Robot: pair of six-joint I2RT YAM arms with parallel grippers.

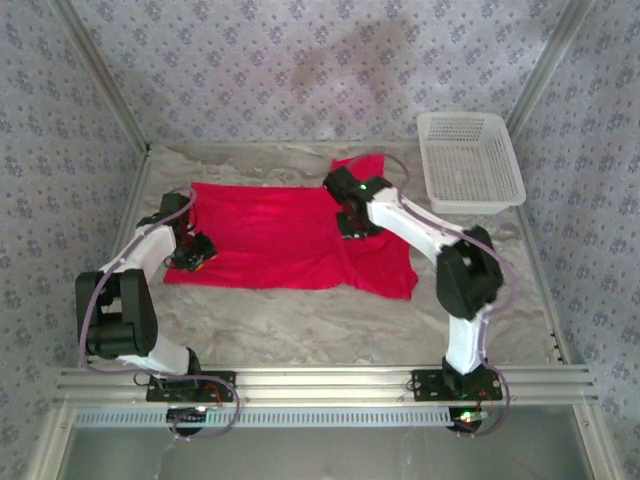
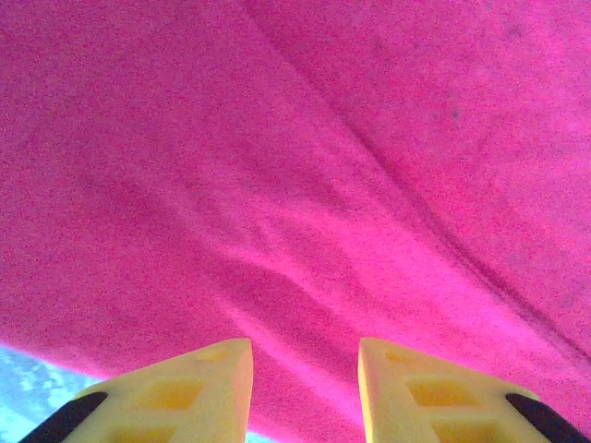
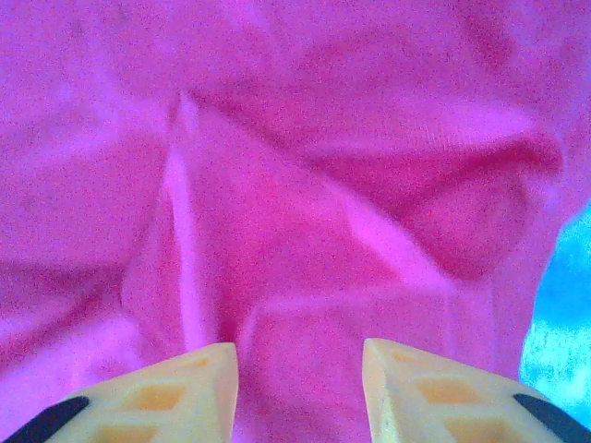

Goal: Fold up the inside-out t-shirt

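Observation:
The inside-out t-shirt (image 1: 270,235) is bright red and lies spread flat across the middle of the table, with a rumpled flap at its right end (image 1: 385,265). My left gripper (image 1: 196,254) sits low at the shirt's left edge. In the left wrist view its yellow fingers (image 2: 208,392) stand apart over smooth red cloth (image 2: 295,166), with nothing pinched between them. My right gripper (image 1: 350,224) hovers over the shirt's right part. Its fingers (image 3: 416,392) are also spread, above creased fabric (image 3: 305,212), and the gripper (image 3: 300,392) is open.
A white mesh basket (image 1: 470,160) stands at the back right corner. Bare marbled tabletop (image 1: 300,325) runs in front of the shirt. Patterned walls close in the back and both sides. A strip of table (image 3: 565,314) shows past the cloth's right edge.

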